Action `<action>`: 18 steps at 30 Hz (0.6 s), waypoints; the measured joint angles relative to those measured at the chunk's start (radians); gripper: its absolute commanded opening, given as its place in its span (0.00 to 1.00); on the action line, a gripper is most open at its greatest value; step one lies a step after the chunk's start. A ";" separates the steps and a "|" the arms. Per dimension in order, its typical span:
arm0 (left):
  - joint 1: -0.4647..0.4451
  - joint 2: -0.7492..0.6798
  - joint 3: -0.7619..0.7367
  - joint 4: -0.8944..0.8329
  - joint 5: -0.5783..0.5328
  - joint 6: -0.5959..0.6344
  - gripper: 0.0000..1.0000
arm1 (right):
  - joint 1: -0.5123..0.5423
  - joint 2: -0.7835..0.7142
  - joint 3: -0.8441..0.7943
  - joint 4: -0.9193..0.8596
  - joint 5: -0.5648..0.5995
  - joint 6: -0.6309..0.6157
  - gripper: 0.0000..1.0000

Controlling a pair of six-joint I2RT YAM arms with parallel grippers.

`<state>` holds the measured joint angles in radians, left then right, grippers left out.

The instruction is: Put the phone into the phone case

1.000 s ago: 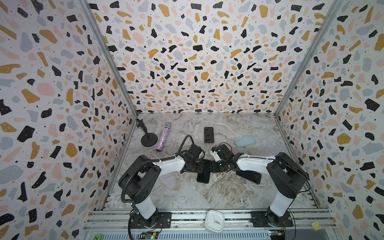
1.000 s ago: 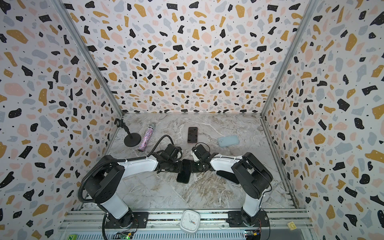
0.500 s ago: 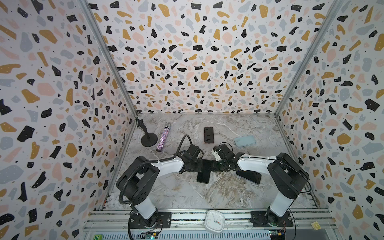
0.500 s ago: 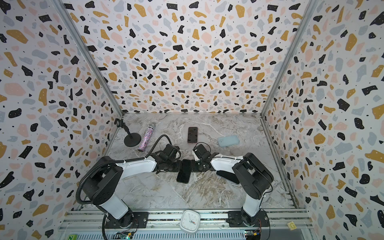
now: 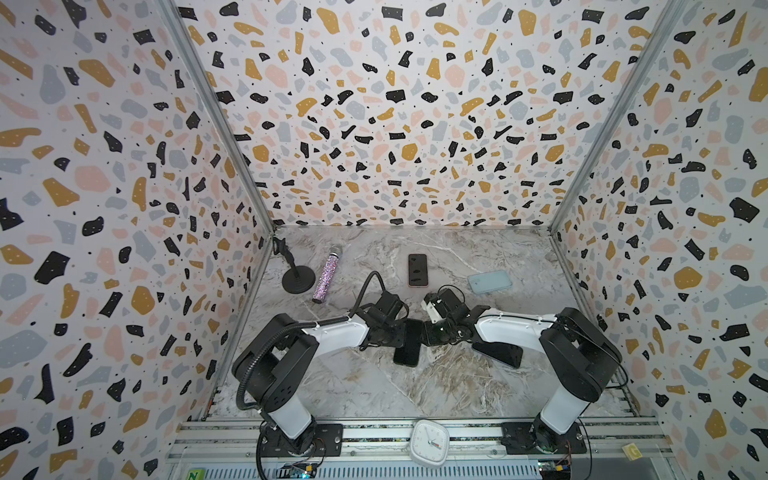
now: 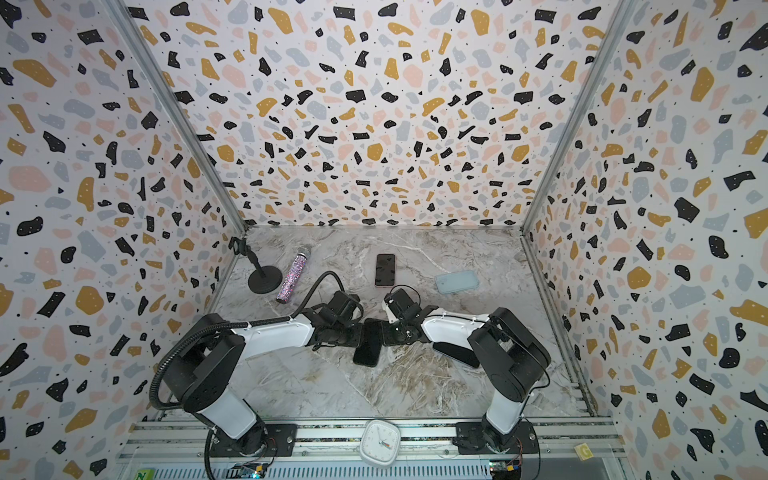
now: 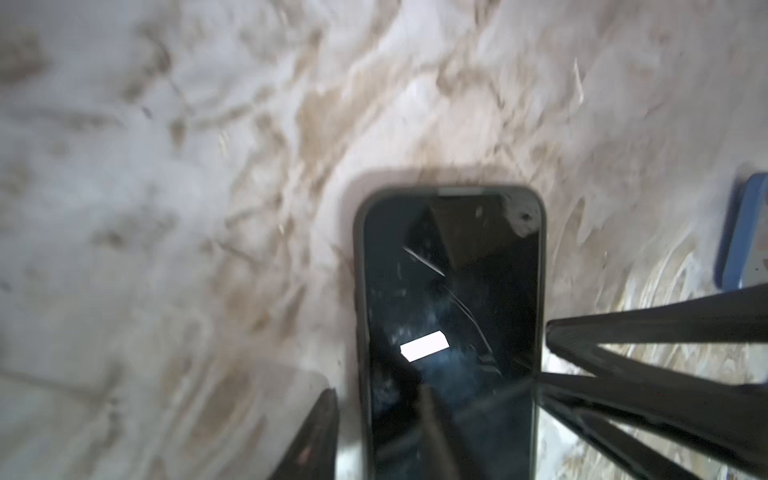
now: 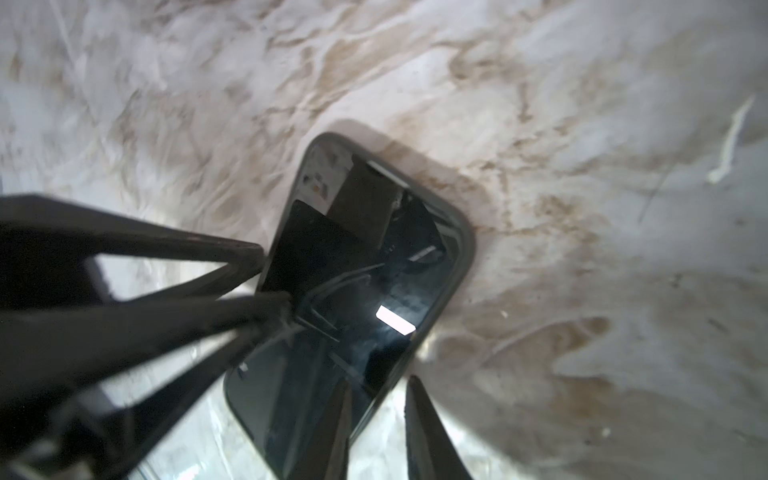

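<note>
In both top views the black-screened smartphone point(image 5: 407, 350) lay flat on the marbled tabletop point(image 5: 374, 386) at centre frame. The left gripper point(image 5: 400, 334) and the right gripper point(image 5: 428, 332) faced each other over its upper half. A pink-rimmed phone point(image 6: 385, 270) and a pale blue case point(image 6: 456, 281) lay well apart above.

In the left wrist view the smartphone point(image 7: 453, 270) sat inside a dark grey rubbery case point(image 7: 360, 291). The left gripper point(image 7: 376, 399) stood with its jaws apart, astride one long edge.

In the right wrist view the right gripper point(image 8: 378, 386) straddled the opposite edge with a narrower gap.
</note>
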<state>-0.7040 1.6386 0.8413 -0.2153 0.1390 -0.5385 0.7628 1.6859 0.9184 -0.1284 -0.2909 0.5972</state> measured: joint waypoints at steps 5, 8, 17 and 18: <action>-0.029 -0.033 0.055 -0.154 -0.034 0.015 0.83 | -0.040 -0.166 -0.005 -0.031 0.011 -0.063 0.43; -0.056 -0.040 0.107 -0.221 -0.060 0.010 0.85 | -0.079 -0.267 -0.030 -0.029 0.018 -0.089 0.60; -0.155 -0.016 0.196 -0.312 -0.119 -0.055 0.90 | -0.134 -0.418 -0.141 -0.071 0.075 -0.136 0.99; -0.159 -0.011 0.204 -0.319 -0.126 -0.061 0.90 | -0.145 -0.431 -0.148 -0.075 0.077 -0.138 0.99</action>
<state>-0.8631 1.6279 1.0454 -0.5346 0.0135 -0.5991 0.6182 1.2549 0.7704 -0.2035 -0.2138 0.4591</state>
